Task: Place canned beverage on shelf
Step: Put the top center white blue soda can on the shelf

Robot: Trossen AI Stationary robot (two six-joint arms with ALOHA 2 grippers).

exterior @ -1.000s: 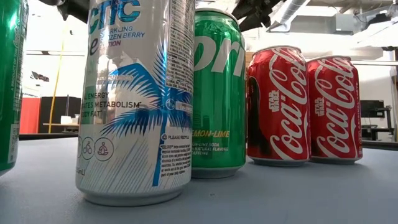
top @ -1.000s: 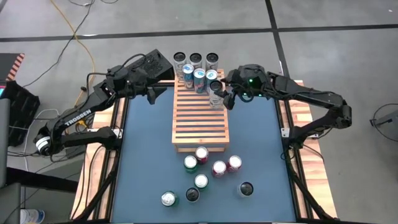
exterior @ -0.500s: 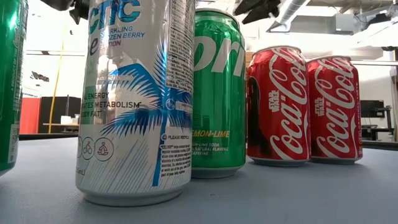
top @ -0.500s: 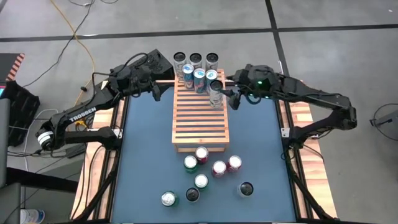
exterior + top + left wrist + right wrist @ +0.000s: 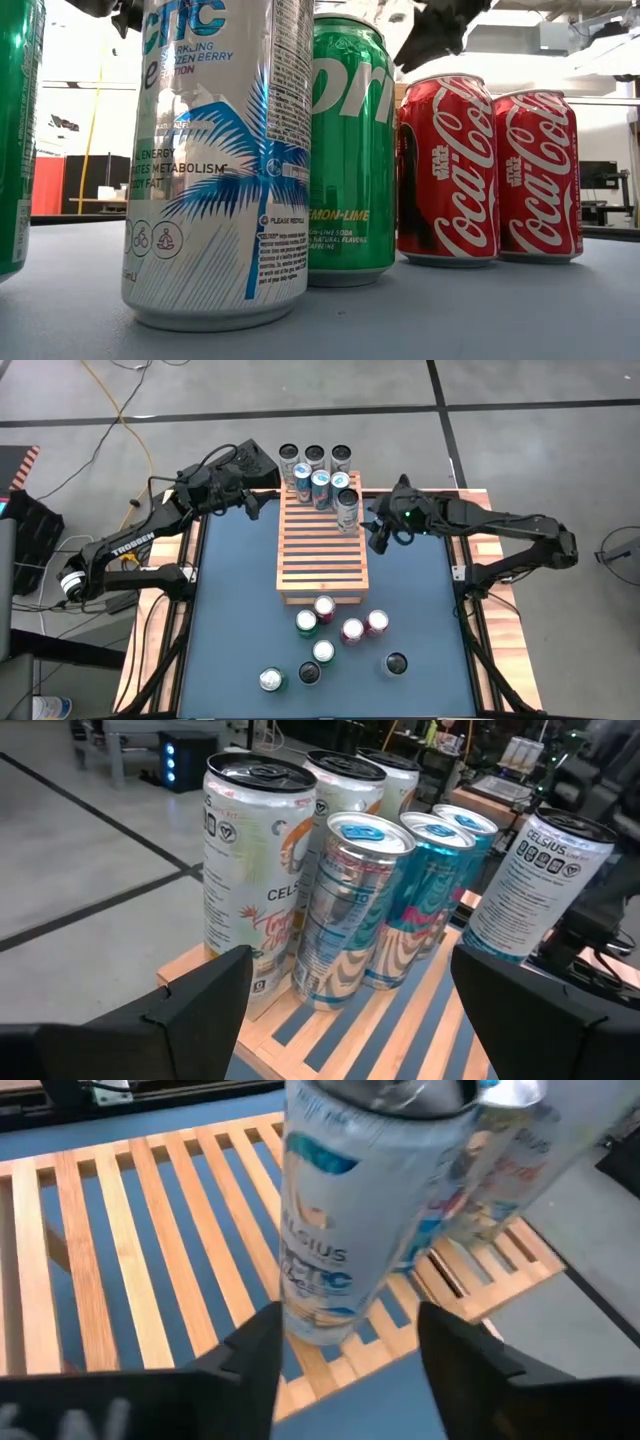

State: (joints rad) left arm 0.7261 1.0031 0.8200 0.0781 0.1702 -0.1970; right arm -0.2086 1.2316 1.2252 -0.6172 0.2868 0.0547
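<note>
Shelf: your slatted wooden shelf (image 5: 322, 550) lies flat in the middle of the blue surface (image 5: 230, 620), its far end at the surface's far edge.
Cans on the shelf: you have seven upright at the far end. Three white cans (image 5: 314, 457) in the back row, three blue-patterned cans (image 5: 320, 483) just in front of them, and one white can (image 5: 347, 508) nearest the right arm, standing alone.
Cans off the shelf: count eight more (image 5: 324, 608) on the surface just past the shelf's near end, clustered; from the low view you see two red ones (image 5: 488, 165), green ones and a white one.
Right gripper (image 5: 377, 532): you see it just beside the shelf's right edge, near the lone white can (image 5: 350, 1210); its jaws stand apart with the can beyond them, untouched.
Left gripper (image 5: 249, 508): it hangs off the shelf's far left corner, jaws wide and holding nothing, facing the can rows (image 5: 360, 910).
</note>
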